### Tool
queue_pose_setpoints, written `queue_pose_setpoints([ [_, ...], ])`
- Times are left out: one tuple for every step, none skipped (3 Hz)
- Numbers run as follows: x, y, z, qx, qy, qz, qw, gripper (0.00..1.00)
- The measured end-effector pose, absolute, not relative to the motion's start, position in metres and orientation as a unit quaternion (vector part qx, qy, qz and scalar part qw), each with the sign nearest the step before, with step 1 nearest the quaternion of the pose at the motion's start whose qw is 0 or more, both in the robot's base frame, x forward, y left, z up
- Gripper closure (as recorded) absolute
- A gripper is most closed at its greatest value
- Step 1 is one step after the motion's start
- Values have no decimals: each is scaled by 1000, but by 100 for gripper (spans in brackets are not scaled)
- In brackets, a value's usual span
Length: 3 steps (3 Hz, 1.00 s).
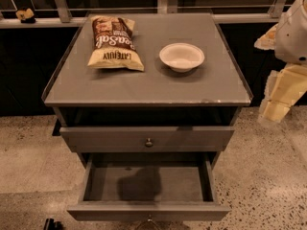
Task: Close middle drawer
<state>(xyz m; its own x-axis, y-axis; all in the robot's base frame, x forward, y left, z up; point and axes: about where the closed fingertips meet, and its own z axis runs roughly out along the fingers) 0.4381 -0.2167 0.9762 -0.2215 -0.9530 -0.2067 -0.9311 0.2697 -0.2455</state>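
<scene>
1. Your gripper (pixel 274 110) is at the right edge of the view, a pale, blocky shape hanging from the white arm (pixel 291 30). It is beside the cabinet's right side, well above the height of the cabinet top (pixel 144 87), and above the floor (pixel 268 186).
2. The gripper is spread wide open. It holds nothing that you can see.
3. The middle drawer (pixel 147 186) is pulled well out towards you at the bottom of the view. You look down into its grey box, where a dark shadow lies on the drawer floor.
4. Its flat front panel runs along the lower edge of the view, and its knob (pixel 148 221) is partly cut off there.
5. The middle drawer lies down and to the left of your gripper. The two are well apart, with the cabinet's right front corner between them and nothing touching.
6. Above the open drawer you see the top drawer front (pixel 96 139) with a small round knob (pixel 148 142) at its centre. It is far less pulled out.
7. On the cabinet top, a chip bag (pixel 115 43) lies at the left rear and a white bowl (pixel 182 56) stands right of it.
</scene>
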Motion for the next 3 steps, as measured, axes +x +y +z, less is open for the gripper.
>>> queue_pose_setpoints([
  [435, -218, 978, -601, 781, -39, 165, 0],
  [418, -222, 974, -595, 782, -56, 178, 0],
  [398, -229, 950, -584, 787, -56, 190, 0],
])
